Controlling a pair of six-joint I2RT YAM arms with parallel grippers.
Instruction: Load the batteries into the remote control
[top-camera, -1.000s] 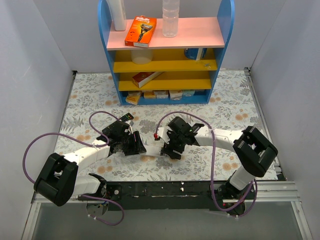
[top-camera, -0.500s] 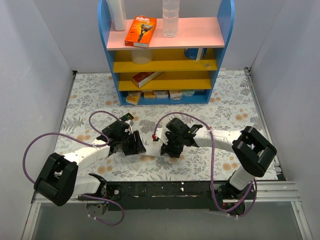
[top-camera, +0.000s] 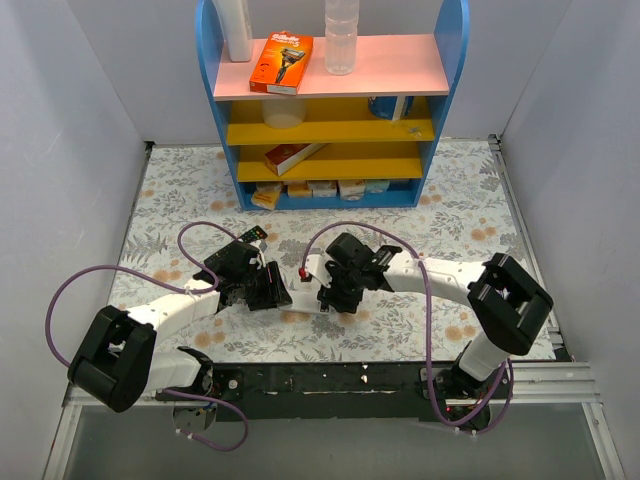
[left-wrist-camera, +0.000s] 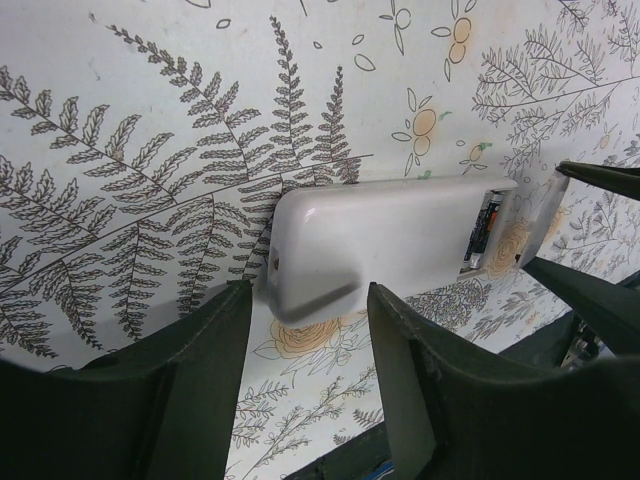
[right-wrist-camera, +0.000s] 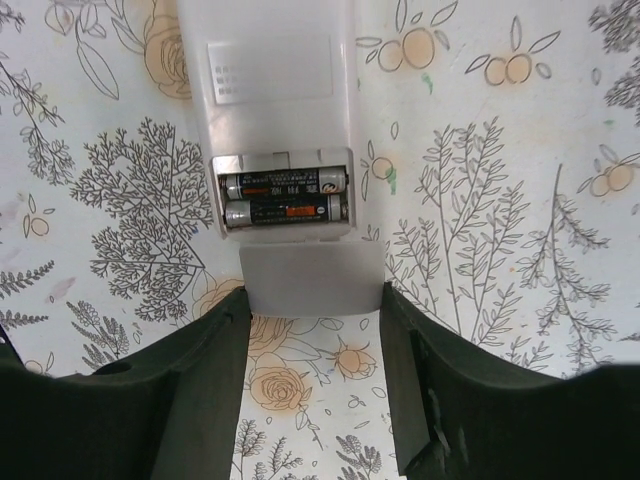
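Note:
The remote control (left-wrist-camera: 380, 235) lies white back up on the floral table, between my two arms (top-camera: 300, 292). My left gripper (left-wrist-camera: 308, 300) stands part open at its closed end. At the other end the compartment is uncovered, with two batteries (right-wrist-camera: 285, 197) lying side by side in it, dark with silvery tips. Just below the compartment is the loose grey-white battery cover (right-wrist-camera: 312, 280). My right gripper (right-wrist-camera: 312, 305) is shut on the cover, its fingertips touching both side edges. In the top view the left gripper (top-camera: 283, 292) and right gripper (top-camera: 322, 297) face each other.
A black remote (top-camera: 250, 235) lies just behind the left gripper. A blue, pink and yellow shelf (top-camera: 330, 110) with boxes and a bottle stands at the back. Purple cables loop over both arms. White walls close in the table on both sides.
My right gripper has slid left towards the remote's open end and its jaws have narrowed onto the battery cover. The left arm and the remote have stayed still.

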